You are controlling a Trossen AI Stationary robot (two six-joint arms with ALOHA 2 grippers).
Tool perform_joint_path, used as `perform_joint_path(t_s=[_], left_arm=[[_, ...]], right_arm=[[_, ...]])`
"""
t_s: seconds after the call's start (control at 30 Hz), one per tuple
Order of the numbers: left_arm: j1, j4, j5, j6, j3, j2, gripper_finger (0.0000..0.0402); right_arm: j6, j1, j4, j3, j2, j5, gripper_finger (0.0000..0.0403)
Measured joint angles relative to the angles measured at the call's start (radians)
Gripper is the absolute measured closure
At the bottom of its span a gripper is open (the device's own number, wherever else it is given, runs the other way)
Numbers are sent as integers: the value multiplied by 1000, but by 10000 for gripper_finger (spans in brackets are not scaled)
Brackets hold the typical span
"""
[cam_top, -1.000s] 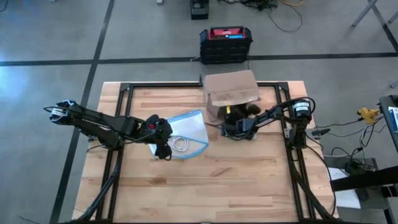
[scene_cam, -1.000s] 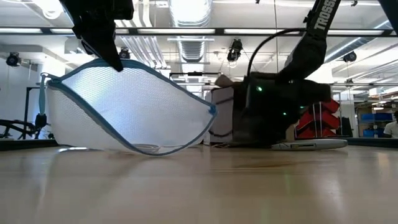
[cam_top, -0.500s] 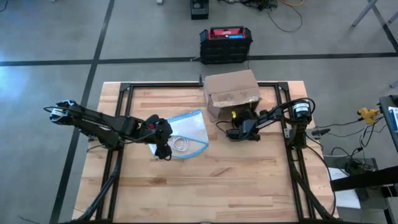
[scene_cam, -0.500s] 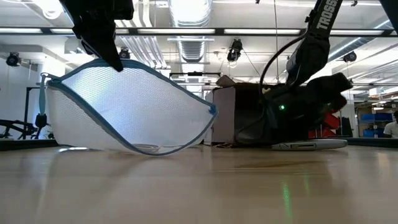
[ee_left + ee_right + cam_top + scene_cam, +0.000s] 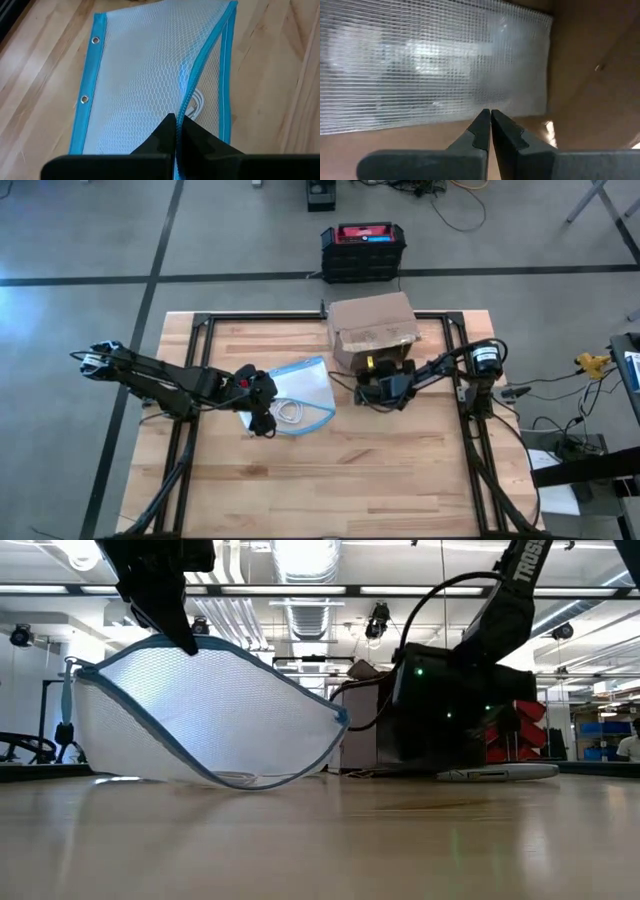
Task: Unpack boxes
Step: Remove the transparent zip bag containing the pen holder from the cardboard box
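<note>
A brown cardboard box stands at the table's far middle, a strip of shiny clear tape on the face toward my right gripper. My right gripper is shut, low at the box's near side, its tips pointing at the taped cardboard. A clear mesh pouch with a blue edge lies left of the box with a white cord inside. My left gripper is shut on the pouch. My left gripper pinches the pouch's blue zipper edge between its two fingers, slanting down from the table's left. That upper edge is held up, so the pouch gapes, while its lower side rests on the table. My right gripper's shut tips are close to the taped face; I cannot tell whether they touch.
A black-and-red plastic case sits on the floor beyond the table's far edge. Black frame rails run along the table's left and right sides. Cables and gear lie off the right edge. Bare wood fills the near half.
My right gripper has rolled about its own pointing line at the box's near side, shifting a little toward the table's right and back toward the box, staying shut. My left gripper and the pouch have kept still.
</note>
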Motion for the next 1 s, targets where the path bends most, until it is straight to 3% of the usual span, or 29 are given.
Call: perform_joint_path(t_s=[0.13,0.23,0.33,0.5,0.63,0.83,0.93,1.0], left_arm=[[0,0,0,11,0,0,401],[0,-1,2,12,0,0,401],[0,-3,24,12,0,0,401],[0,-3,26,14,0,0,401],[0,-3,26,14,0,0,401],[0,-11,26,14,0,-8,401],[0,-22,26,4,0,-25,401],[0,-41,28,-7,0,-40,401]], right_arm=[[-102,-46,-21,0,-7,35,403],[-87,-72,-121,0,-20,31,403],[56,-81,-302,0,-30,29,403],[433,-76,-693,-2,-33,21,403],[604,-57,-827,-15,-33,-8,403],[626,24,-670,-18,-40,-54,403],[490,58,-468,-18,-51,-73,403],[310,62,-284,-18,-54,-118,403]])
